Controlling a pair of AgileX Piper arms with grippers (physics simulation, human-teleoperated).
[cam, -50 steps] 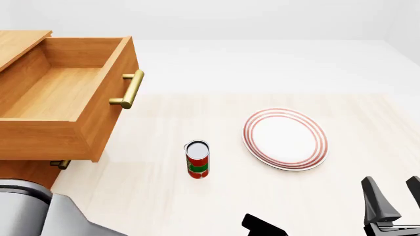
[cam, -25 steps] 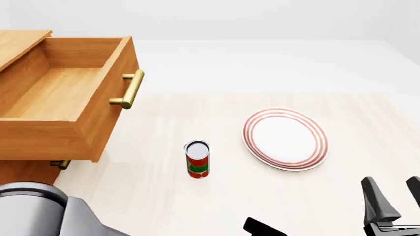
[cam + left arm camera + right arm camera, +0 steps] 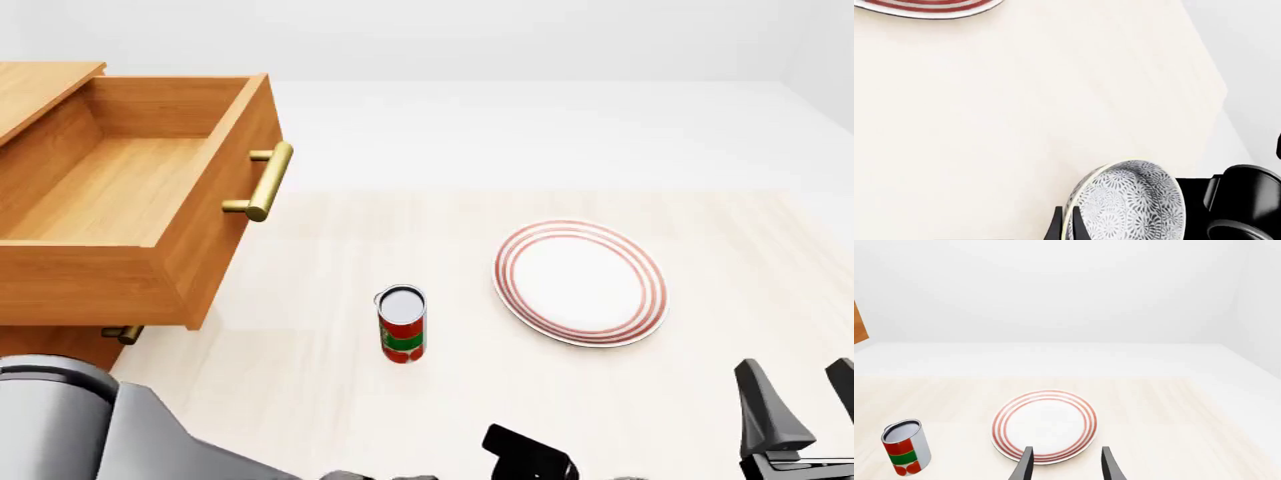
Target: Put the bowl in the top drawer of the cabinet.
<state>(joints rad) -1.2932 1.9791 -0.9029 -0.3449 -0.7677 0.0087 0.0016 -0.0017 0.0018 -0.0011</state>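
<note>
The bowl (image 3: 1131, 207), deep and white with a grey-blue floral speckle, shows only in the left wrist view, tilted on its side just above the pale table. My left gripper (image 3: 1067, 222) is shut on its rim, one dark finger on each side of the wall. In the front view the bowl is out of frame; only the grey left arm (image 3: 94, 425) and a black gripper part (image 3: 530, 455) show at the bottom edge. The top drawer (image 3: 120, 190) of the cabinet (image 3: 47, 85) is pulled open at the far left with nothing in it. My right gripper (image 3: 1066, 465) is open and holds nothing.
A red-ringed white plate (image 3: 581, 282) lies right of centre. A red and green can (image 3: 402, 324) stands upright between the plate and the drawer. The drawer's brass bar handle (image 3: 264, 180) juts toward the table, and the lower drawer's small handle (image 3: 123, 333) sits beneath.
The grey left arm has risen a little and reaches further right along the bottom edge, and its black gripper part has shifted slightly up and left. The right arm is still.
</note>
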